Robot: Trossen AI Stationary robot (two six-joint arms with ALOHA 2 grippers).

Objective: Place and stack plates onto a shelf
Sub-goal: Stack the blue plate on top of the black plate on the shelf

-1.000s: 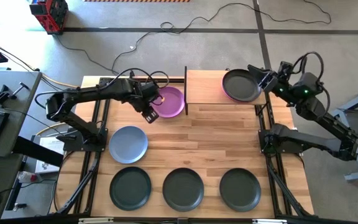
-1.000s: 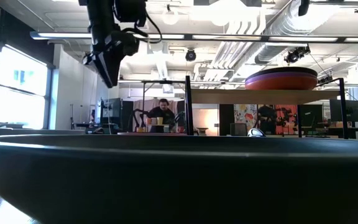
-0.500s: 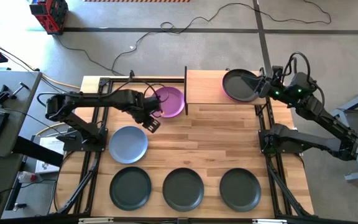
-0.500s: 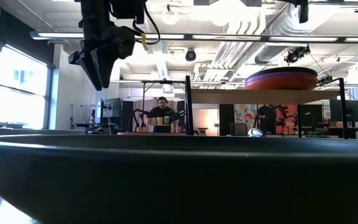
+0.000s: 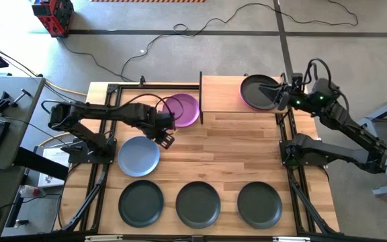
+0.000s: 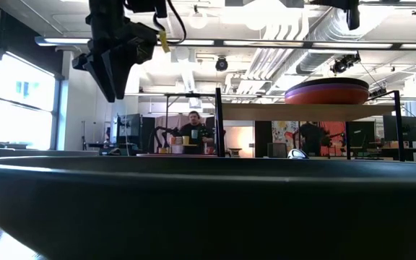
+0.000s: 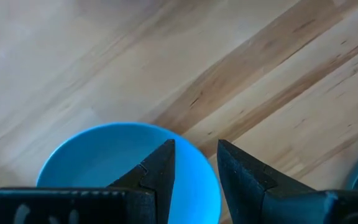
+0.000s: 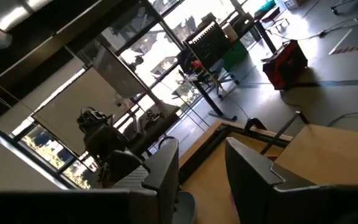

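Note:
My left gripper (image 5: 165, 138) (image 7: 194, 149) hangs open above the table, just past the far right rim of the pale blue-grey plate (image 5: 138, 156) (image 7: 104, 165), and touches nothing. A purple plate (image 5: 183, 109) lies flat on the table left of the shelf (image 5: 224, 94). On the shelf sits a stack topped by a dark plate (image 5: 261, 92); the low view shows orange-red and purple plates (image 6: 326, 92) in it. My right gripper (image 5: 282, 98) (image 8: 201, 149) is open above that stack, with nothing between its fingers. Three dark plates (image 5: 198, 204) lie in a row along the near edge.
The shelf's black rod frame (image 5: 201, 97) stands upright between the purple plate and the shelf board. Bare tabletop (image 5: 240, 148) lies between the shelf and the near row of plates. A person (image 6: 193, 128) is in the room far behind the table.
My left gripper has moved from beside the purple plate toward the table's near edge and now hangs by the pale blue-grey plate's far right rim. My right gripper has shifted slightly toward the near edge above the shelf stack. No plate has moved.

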